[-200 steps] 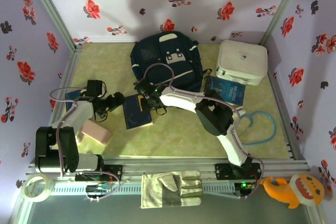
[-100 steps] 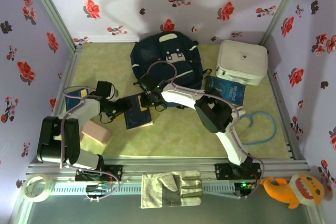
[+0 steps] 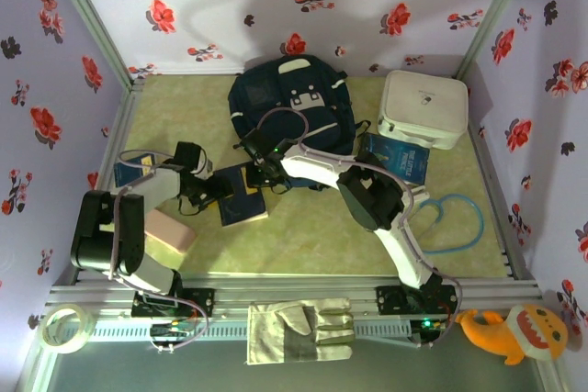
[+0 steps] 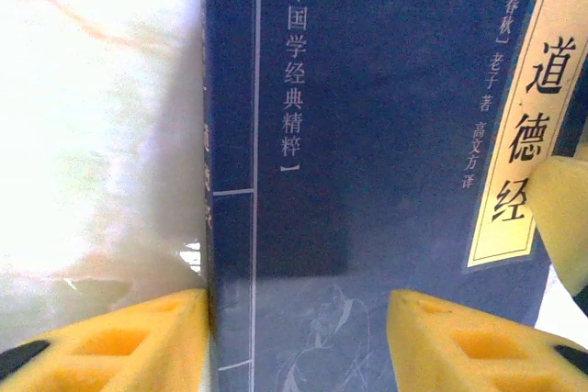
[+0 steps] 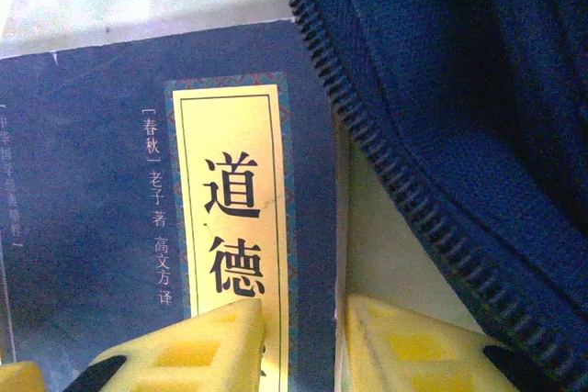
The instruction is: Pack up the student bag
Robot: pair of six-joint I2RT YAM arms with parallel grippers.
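Two grippers now meet on the blue book (image 3: 241, 205), centre-left. Our left gripper (image 3: 217, 192) has slid in, jaws narrowing astride the spine; we cannot tell if it grips. Our right gripper (image 3: 261, 178) pinches the edge beside the student bag (image 3: 292, 103), upper centre, so insertion looks close.

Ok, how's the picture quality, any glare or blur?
Left wrist view: the table beside the book is blown out white, cover text readable. Right wrist view: the student bag zipper is crisp. Top view: soft shadows on the back wall.
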